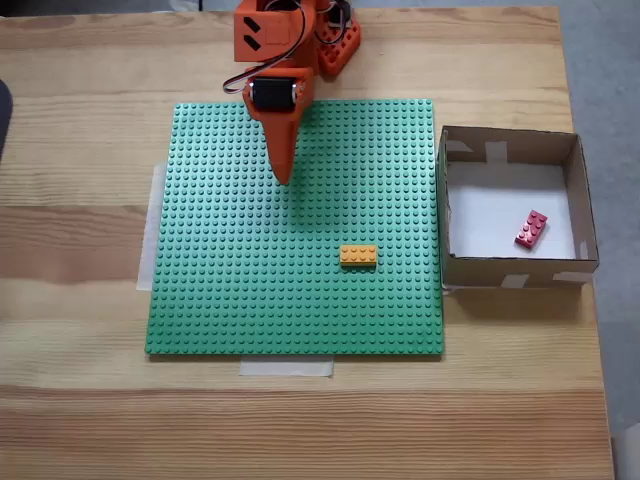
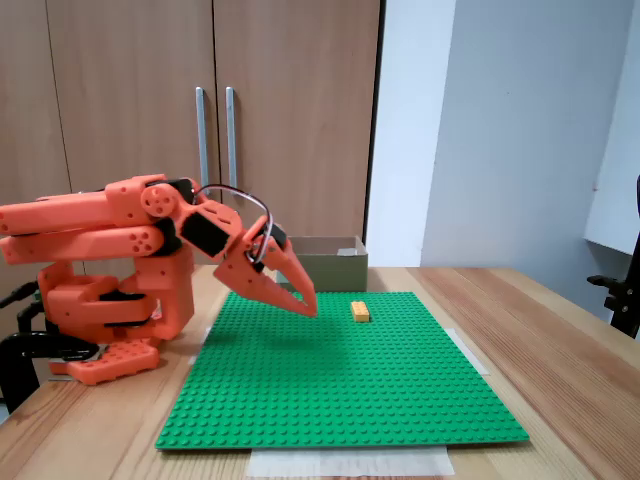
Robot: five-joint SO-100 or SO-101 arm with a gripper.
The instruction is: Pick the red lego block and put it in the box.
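Note:
The red lego block point(image 1: 531, 229) lies tilted on the white bottom of the box point(image 1: 512, 280), near its right wall. The box point(image 2: 330, 262) is a low brown cardboard square with pale tape at the corners, right of the green baseplate in a fixed view from above and behind it in a fixed view from the side. My orange gripper point(image 1: 284, 176) hangs over the upper middle of the baseplate, far left of the box. In the side view the gripper point(image 2: 308, 309) points down at the plate with its jaws together and nothing between them.
An orange-yellow brick point(image 1: 358, 256) sits on the green baseplate point(image 1: 220, 300), also seen from the side as the brick point(image 2: 360, 311) on the baseplate point(image 2: 340, 400). The arm's orange base point(image 2: 110, 300) stands at the plate's far edge. Tape strips hold the plate to the wooden table point(image 1: 80, 420).

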